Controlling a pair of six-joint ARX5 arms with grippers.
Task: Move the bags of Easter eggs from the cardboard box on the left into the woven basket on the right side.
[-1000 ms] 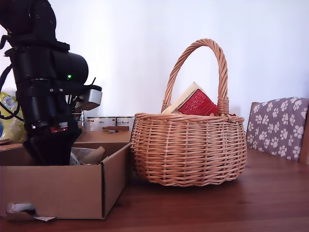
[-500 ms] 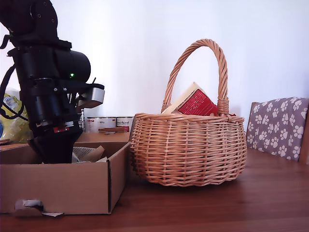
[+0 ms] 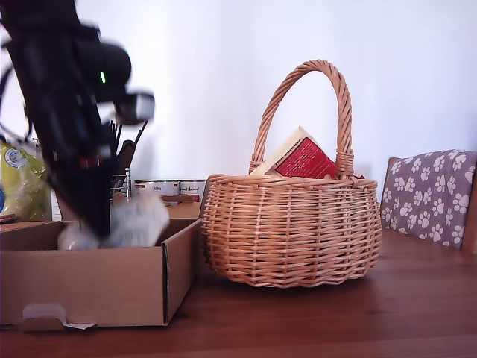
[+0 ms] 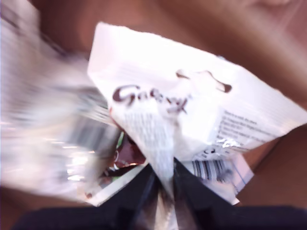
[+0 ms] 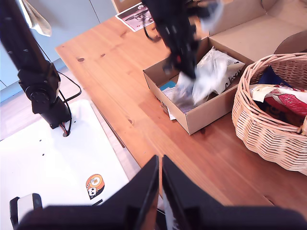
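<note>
Crinkly pale plastic fills the first wrist view: my first end effector [image 4: 162,184] has its two dark fingers pinched narrow on a fold of a whitish bag [image 4: 192,115] printed with a brown logo and a barcode, and the bag hangs from that pinch. In the exterior view the same bag [image 3: 138,220] is a motion-blurred pale shape just under the dark arm, level with the rim of the cardboard box [image 3: 89,291], so it looks only partly clear of the box. Beside the box, on the far side from this end effector's arm, stands the woven basket [image 3: 291,231], already holding a red-and-cream bag [image 3: 302,158] that leans up under its arched handle. My second end effector [image 5: 159,191] hovers well apart from both containers, high above the wooden desk [image 5: 120,86], with its fingers nearly together and nothing between them. The main risk, as I judge it, is the thin grip: only a small fold is caught, so slippery film could slide out during a fast swing. A low carry could also snag the bag on the box wall or the basket's rim or handle, or jolt the basket.
</note>
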